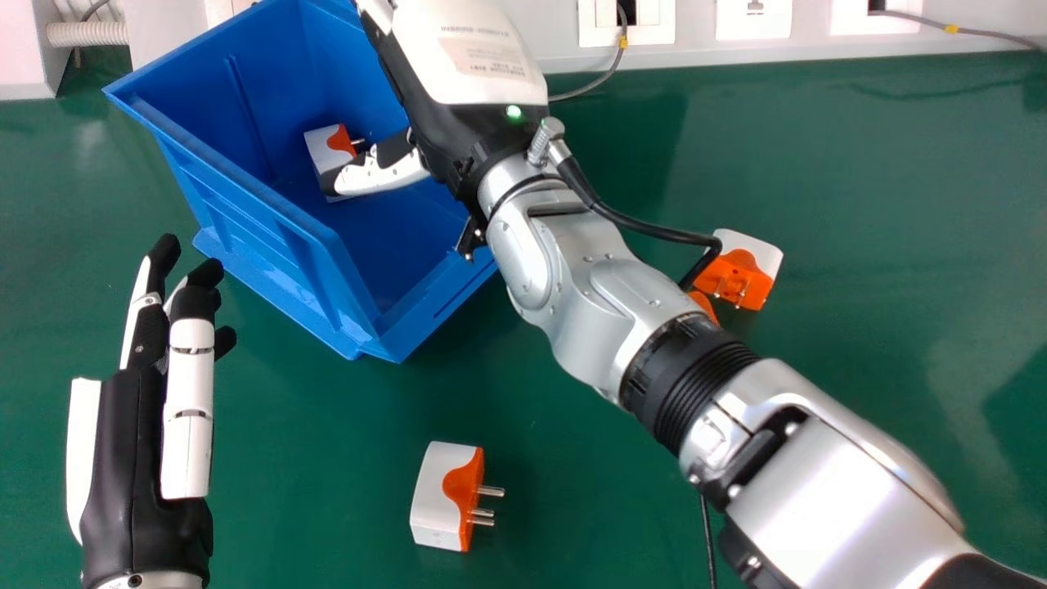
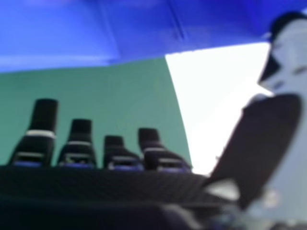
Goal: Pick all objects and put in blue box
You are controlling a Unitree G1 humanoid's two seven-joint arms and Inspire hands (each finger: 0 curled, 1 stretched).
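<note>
In the head view my right hand [image 1: 462, 90] is over the blue box [image 1: 274, 214], its thumb passing in front of a white and orange plug adapter [image 1: 321, 146] inside; whether they touch I cannot tell. The right hand view shows that hand [image 2: 100, 184] open, fingers extended and the blue box [image 2: 139, 28] beyond them. On the table another adapter [image 1: 435, 495] lies near the front, prongs facing right. A third adapter [image 1: 757, 252] rests right of my right forearm, beside an orange piece [image 1: 702, 305] mostly hidden by the arm. My left hand [image 1: 131, 458] is open, left of the front adapter.
The green table [image 1: 867, 196] runs back to a pale wall [image 1: 802, 47] with sockets and grey cables. My right arm crosses diagonally from the lower right corner to the box. A white ribbed hose [image 1: 86, 33] is at the back left.
</note>
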